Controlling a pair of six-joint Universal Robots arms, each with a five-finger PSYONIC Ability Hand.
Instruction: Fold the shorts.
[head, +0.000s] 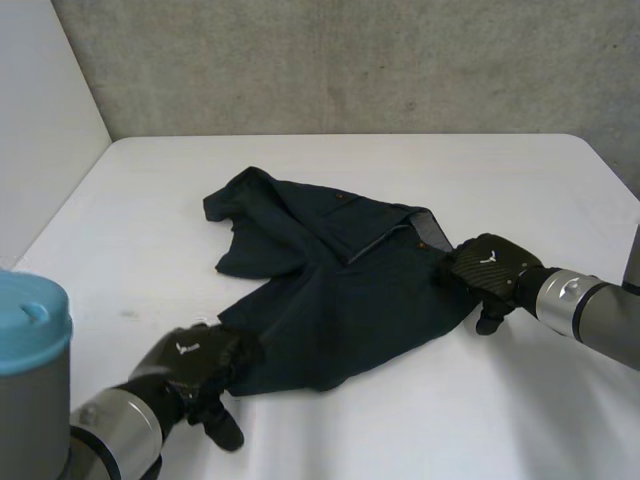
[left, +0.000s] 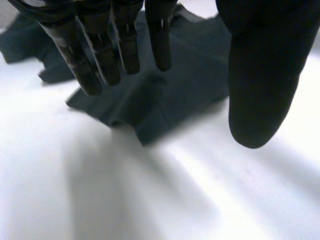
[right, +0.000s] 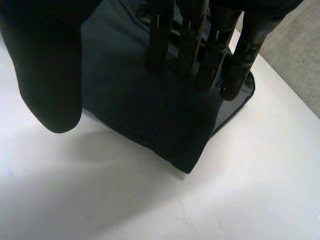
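Dark navy shorts lie crumpled in the middle of the white table, one leg reaching toward the far left. My left hand is moving at the near-left corner of the cloth. In its wrist view the fingers are straight over the shorts, and the thumb stands apart, above the cloth's edge. My right hand is at the right-hand end of the shorts. Its fingers reach straight over the shorts near a corner, and the thumb is spread wide beside them.
A grey wall closes off the far side of the table, and a white panel stands along the left. My left arm's light-blue cap rises at the near left. Bare table surrounds the shorts on all sides.
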